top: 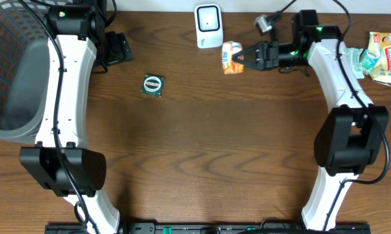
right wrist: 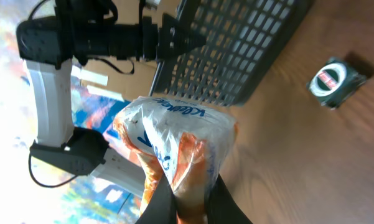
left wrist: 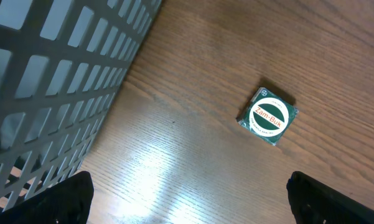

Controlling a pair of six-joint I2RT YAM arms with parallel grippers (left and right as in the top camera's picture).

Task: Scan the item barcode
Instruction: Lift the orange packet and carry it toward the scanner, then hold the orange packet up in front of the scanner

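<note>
Two pincers | right gripper point(top: 239, 60) clamps orange-white packet point(top: 229, 52) beside scanner point(top: 209, 26), far centre | left gripper point(left wrist: 190, 186) gapes empty by basket point(top: 6, 39), far left | tin point(top: 153, 85) reads Zam-Buk

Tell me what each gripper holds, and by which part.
Right gripper: shut on the packet, pinching one end. Left gripper: open, holding nothing.

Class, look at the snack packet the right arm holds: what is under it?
Bare brown table shows around the snack packet, pinched by the right gripper, jaws shut, beside the white scanner. The wood directly beneath is covered by the packet.
</note>
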